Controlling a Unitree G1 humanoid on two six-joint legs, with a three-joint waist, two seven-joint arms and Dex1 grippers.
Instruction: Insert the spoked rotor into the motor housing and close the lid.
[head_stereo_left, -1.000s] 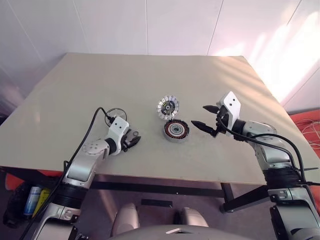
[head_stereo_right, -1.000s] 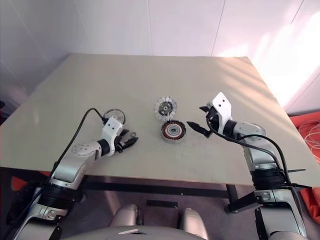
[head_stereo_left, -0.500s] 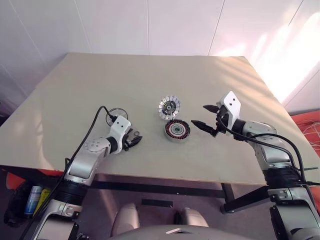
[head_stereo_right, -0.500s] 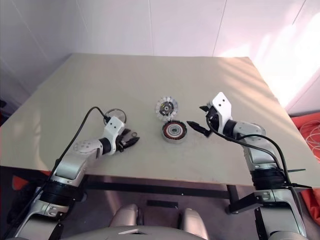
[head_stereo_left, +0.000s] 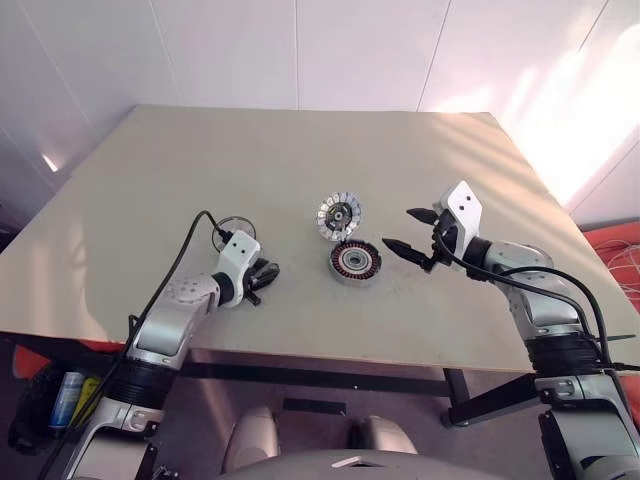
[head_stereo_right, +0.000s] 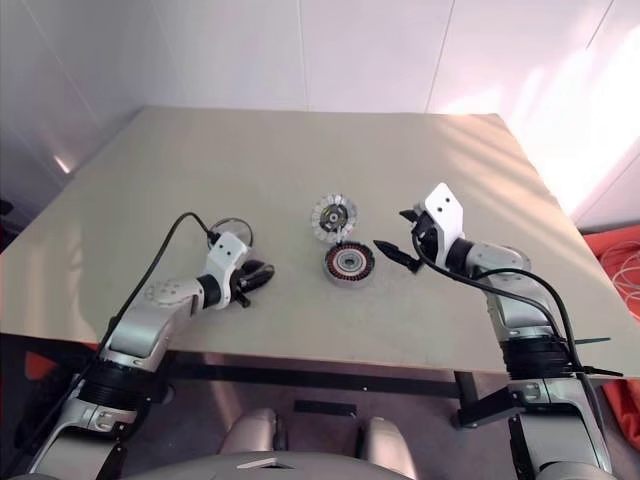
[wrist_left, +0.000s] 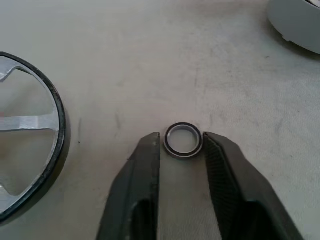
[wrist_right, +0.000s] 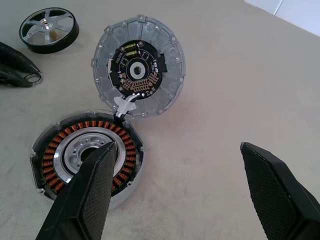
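Since a second ago the left gripper (wrist_left: 182, 145) has narrowed its two black fingers around a small metal ring (wrist_left: 183, 139) lying flat on the table (head_stereo_left: 250, 160); the fingertips (wrist_left: 150, 145) now stand just beside the ring on either side, though whether they actually press it I cannot tell. Nothing else has shifted. At mid-table the motor housing (wrist_right: 87, 159) lies flat — a dark round body with coppery-brown windings around a pale metal centre. Touching its far rim is the lid, a pale segmented disc with a dark centre, tilted up against the housing and joined to it by a small white piece. The right gripper (head_stereo_left: 410, 232) hovers just beside the housing on the robot's right, its jaws spread wide and holding nothing, the housing and lid lying ahead of the fingers rather than between them. The rotor (wrist_right: 49, 30), a shiny silver wheel with a few spokes in a dark rim, rests flat near the left gripper, a little farther from the robot than its fingers and well apart from the housing. Around these parts the tabletop is bare — wide open surface toward the far edge and both side edges, with less room between the left gripper and the near edge.
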